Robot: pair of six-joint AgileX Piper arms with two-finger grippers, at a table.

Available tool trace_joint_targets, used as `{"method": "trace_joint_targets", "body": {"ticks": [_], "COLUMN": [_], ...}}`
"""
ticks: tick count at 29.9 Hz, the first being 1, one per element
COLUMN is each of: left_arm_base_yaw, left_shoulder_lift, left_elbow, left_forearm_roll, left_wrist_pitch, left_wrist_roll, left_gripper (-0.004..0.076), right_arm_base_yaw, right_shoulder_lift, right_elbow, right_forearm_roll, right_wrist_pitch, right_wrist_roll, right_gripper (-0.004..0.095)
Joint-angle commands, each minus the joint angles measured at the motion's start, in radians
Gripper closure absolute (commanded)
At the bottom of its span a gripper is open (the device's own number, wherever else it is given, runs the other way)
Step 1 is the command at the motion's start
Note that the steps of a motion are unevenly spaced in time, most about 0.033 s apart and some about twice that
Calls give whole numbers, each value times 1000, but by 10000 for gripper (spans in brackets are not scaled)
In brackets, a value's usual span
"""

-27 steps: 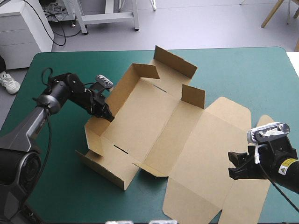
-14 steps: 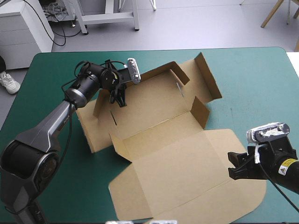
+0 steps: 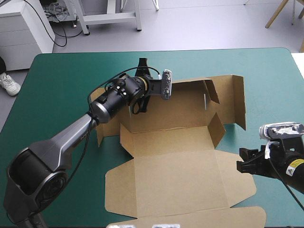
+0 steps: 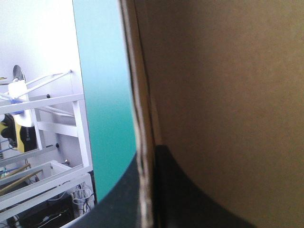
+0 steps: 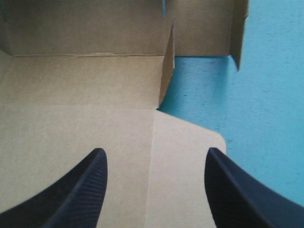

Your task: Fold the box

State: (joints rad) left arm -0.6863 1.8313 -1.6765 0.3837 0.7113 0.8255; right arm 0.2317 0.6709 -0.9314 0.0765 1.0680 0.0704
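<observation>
Brown board, the box (image 3: 166, 142), is lying across the middle of the teal-green tabletop (image 3: 57, 71), its far wall standing up and its lid lying flat toward me. My left end effector (image 3: 137, 105) is pinching that raised wall – black fingers all but closed, board between them. My right end effector (image 3: 243, 160) is hovering at the lid's right edge, fingers spread wide, holding nothing.
</observation>
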Motion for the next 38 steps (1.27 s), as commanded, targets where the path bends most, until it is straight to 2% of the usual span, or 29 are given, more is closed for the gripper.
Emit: {"method": "trace_joint_targets", "body": {"ticks": [1,5,10,17,20,23,28,35,38], "left_arm_base_yaw": [-88,-186,-283,-297,-298,-298,-307,-369,-386], "left_shoulder_lift": [-103,-157,-234,-313,-321,-321,-321,-321,-321], "left_elbow": [-29,-7,147,380,412,412,412,511,553], "left_forearm_roll": [117,233,484,740,772,776,786,1031,1077], "left_wrist_pitch": [6,45,58,33,21,53,57,93,92], "left_wrist_roll": [-105,-221,-441,-735,-819,-904,-917,-1085,-1145], "left_gripper": [734,734,734,734,734,734,734,734,734], "right_arm_base_yaw": [-4,-4,-4,-4,-4,-4,-4,-9,-60], "right_shoulder_lift": [5,5,5,48,100,169,282,422,481], "right_elbow": [-56,-104,-160,-246,-305,-384,-515,-623,-669], "right_forearm_roll": [-61,-128,-225,-232,-221,-216,-194,-170,-110], "right_wrist_pitch": [-68,-77,-68,-79,-74,-63,-60,-39,-19], "right_wrist_roll": [24,49,81,81,65,53,21,-17,-77], "right_gripper": [359,359,359,402,409,409,423,424,441]}}
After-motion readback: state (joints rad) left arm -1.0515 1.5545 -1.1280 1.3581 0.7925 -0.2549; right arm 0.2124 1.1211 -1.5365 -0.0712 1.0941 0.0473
